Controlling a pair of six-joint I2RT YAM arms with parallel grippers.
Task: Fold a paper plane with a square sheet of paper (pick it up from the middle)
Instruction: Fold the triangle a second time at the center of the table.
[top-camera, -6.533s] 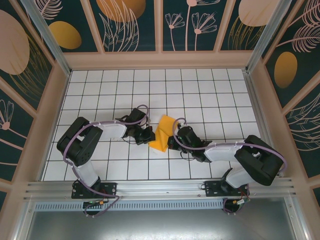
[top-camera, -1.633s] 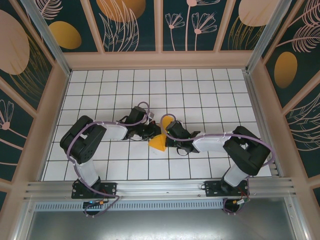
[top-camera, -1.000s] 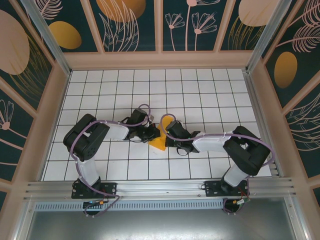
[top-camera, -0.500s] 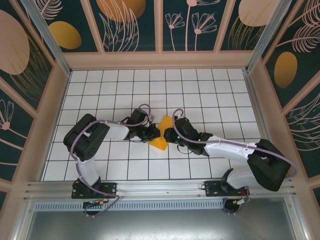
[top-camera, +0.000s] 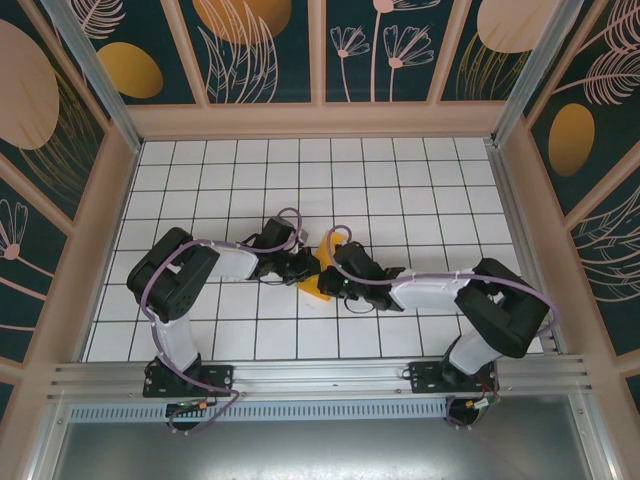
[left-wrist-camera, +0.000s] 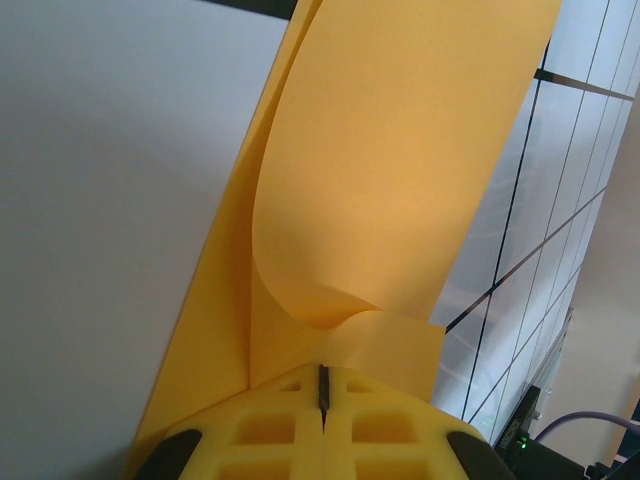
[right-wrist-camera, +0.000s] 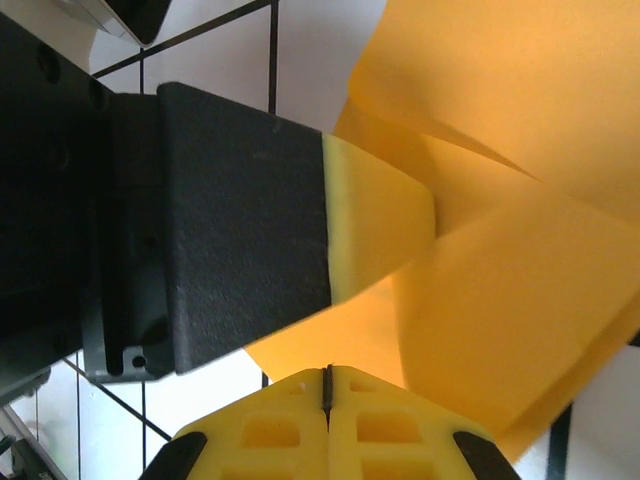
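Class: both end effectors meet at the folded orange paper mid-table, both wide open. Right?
Wrong on one point: the left end effector and right end effector are both shut, fingertips together in each wrist view. They do meet at the folded orange paper mid-table.

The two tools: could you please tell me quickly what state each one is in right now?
Left tool: closed, tip against the folded paper, apparently pinching it.
Right tool: closed, tip at the paper too; no grip visible.
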